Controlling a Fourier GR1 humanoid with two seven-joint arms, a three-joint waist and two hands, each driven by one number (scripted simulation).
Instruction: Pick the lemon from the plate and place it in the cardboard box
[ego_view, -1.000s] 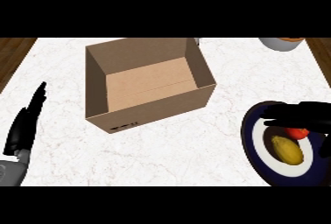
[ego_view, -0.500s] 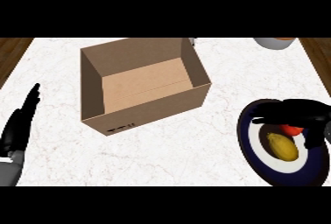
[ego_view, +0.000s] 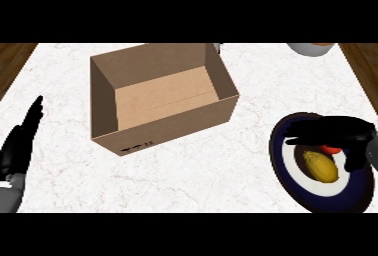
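Lemon (ego_view: 321, 167) lies on the white centre of a dark-rimmed plate (ego_view: 286, 172) at the counter's right side, long axis running diagonally from upper left to lower right in the head view, a small red object (ego_view: 331, 148) just beside its upper end. Right hand (ego_view: 334, 131) hovers over the plate's upper half, fingers extended leftward across the rim and the thumb hanging down at the right of the lemon; fingers look part-spread, not closed on anything, and whether any of them touches the fruit cannot be told from above. Left hand (ego_view: 23, 137) rests at the view's left edge, fingers straight and together, pointing up, well apart from everything. Cardboard box (ego_view: 159, 95) sits open-topped at centre-left, flaps upright, floor bare, well apart from the plate. A pale bowl (ego_view: 313, 48) shows at the top right edge. Judgement: step in hand is the reach-and-grasp, task barely begun. To do it well, the hand should shift toward the lemon's middle, which lies below the palm in the view, then lower so fingers and thumb bracket the short axis rather than the tapered ends. Keep clear of the red object. Close only once both sides are bracketed; a rounded fruit may roll on the plate if nudged from one side.
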